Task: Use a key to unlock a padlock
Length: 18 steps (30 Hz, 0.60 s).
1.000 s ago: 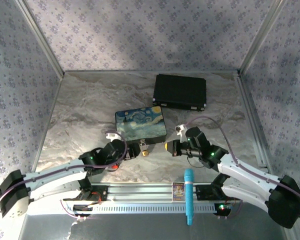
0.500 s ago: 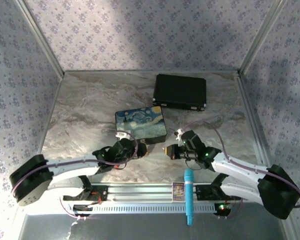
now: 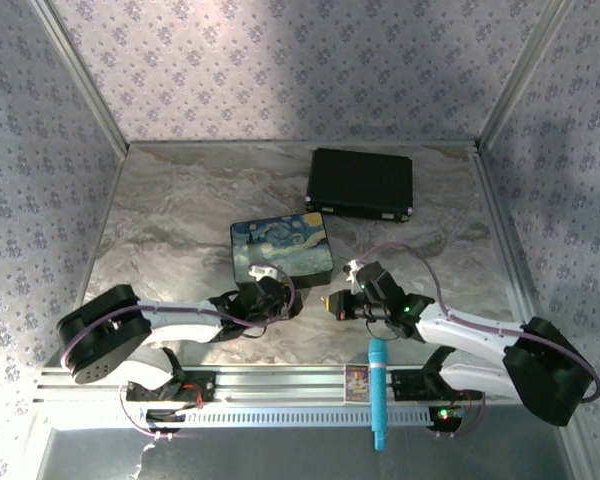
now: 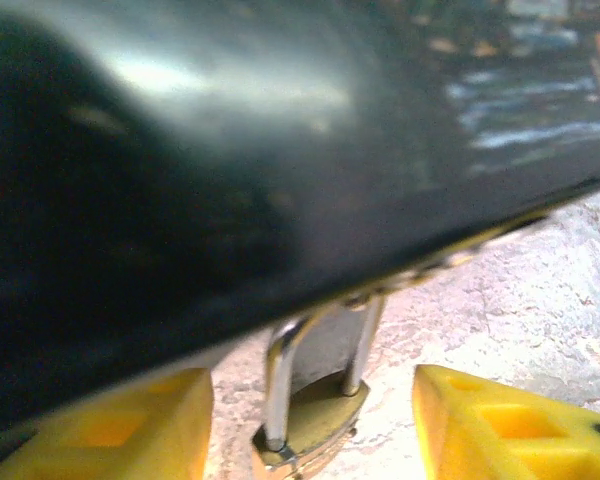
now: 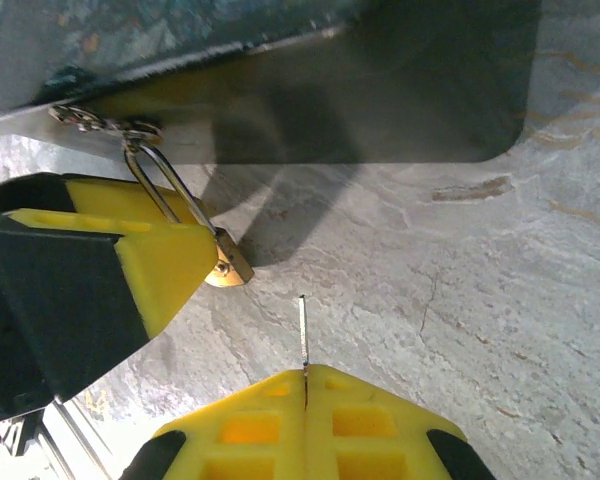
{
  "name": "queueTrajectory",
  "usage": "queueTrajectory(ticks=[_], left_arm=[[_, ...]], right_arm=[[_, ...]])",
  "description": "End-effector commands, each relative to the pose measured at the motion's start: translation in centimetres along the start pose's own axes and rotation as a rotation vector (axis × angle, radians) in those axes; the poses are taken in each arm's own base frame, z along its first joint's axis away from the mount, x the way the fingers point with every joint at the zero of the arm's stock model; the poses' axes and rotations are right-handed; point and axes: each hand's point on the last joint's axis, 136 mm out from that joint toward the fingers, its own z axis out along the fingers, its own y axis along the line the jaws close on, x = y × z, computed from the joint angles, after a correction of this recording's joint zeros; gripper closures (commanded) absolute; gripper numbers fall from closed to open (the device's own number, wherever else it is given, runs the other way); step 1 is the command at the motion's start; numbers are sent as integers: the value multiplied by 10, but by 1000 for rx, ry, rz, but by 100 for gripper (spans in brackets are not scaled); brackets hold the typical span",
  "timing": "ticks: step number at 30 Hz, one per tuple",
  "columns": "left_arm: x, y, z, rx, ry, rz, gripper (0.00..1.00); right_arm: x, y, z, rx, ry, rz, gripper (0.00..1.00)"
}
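The small brass padlock (image 4: 305, 425) hangs by its silver shackle (image 4: 277, 385) from the hasp on the front edge of the painted box (image 3: 280, 248). My left gripper (image 4: 312, 385) is open, with one yellow finger (image 4: 110, 430) on each side of the lock body and a gap showing on both sides. My right gripper (image 5: 306, 372) is shut on the thin silver key (image 5: 303, 335). The key's blade points toward the padlock (image 5: 228, 266), a short way off it. In the top view the left gripper (image 3: 283, 300) and right gripper (image 3: 332, 302) face each other in front of the box.
A black case (image 3: 360, 183) lies at the back right of the marble table. A teal marker (image 3: 378, 390) rests across the rail at the near edge. Patterned walls close in the sides and back.
The left gripper has moved right up to the box's front edge, around the padlock, with its jaws narrowing. The right gripper has come down, holding the key.
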Motion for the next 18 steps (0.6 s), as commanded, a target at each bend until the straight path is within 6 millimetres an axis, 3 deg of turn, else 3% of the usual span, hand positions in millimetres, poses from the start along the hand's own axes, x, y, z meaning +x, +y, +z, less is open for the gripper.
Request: queueTrajectory(ticks=[1, 7, 18], left_arm=[[-2, -5, 1, -7, -2, -15, 52], [1, 6, -6, -19, -10, -43, 73], [2, 3, -15, 3, 5, -67, 92]], right_arm=[[3, 0, 6, -8, 2, 10, 100], [10, 3, 14, -48, 20, 35, 100], [23, 23, 30, -195, 124, 69, 100]])
